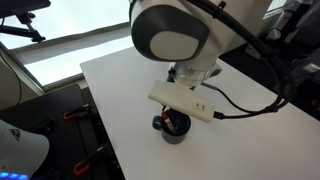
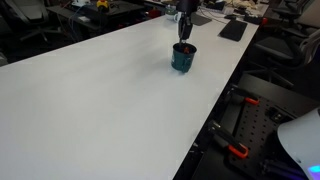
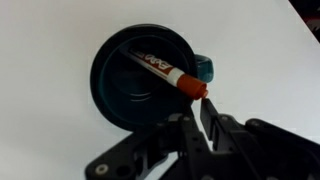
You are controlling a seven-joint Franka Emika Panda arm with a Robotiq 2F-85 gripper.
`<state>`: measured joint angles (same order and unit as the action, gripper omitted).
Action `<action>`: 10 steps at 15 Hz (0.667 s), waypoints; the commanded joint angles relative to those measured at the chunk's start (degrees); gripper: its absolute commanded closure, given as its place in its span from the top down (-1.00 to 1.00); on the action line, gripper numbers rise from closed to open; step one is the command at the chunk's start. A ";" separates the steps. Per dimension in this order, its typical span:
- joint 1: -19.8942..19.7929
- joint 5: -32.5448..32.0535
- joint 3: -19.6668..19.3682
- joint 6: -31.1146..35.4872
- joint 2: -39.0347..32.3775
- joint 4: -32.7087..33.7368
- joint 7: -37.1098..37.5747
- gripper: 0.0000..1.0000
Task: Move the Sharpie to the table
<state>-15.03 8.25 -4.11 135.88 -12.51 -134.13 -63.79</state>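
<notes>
The Sharpie [image 3: 160, 68], a white pen with a red end, leans slantwise inside the dark round mug [image 3: 105, 80], its red end sticking out over the rim. My gripper [image 3: 203, 103] hangs right over the mug, its two fingers pressed close together at that red end. In both exterior views the gripper [image 1: 178, 115] [image 2: 185, 28] reaches down to the mug [image 1: 172, 130] [image 2: 184, 58], which stands on the white table [image 1: 120, 80] [image 2: 100, 100]. The pen's red end is visible in both exterior views.
The mug stands near the table's long edge [image 2: 215, 110], with black equipment with orange parts [image 2: 240, 125] beside it. A black flat object [image 2: 232, 30] lies at the far end. A cable [image 1: 250, 105] trails from the wrist across the table.
</notes>
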 commanded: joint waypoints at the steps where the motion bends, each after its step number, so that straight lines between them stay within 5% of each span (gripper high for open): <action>1: 0.40 -0.05 -1.11 -1.14 1.83 -0.71 2.20 0.01; 7: -0.03 -0.01 -2.47 -1.12 2.17 -0.73 3.17 0.93; 10: -0.03 -0.08 -2.87 -1.07 2.21 -0.81 3.33 1.00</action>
<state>-15.28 8.25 -6.58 135.88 -12.20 -134.13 -62.38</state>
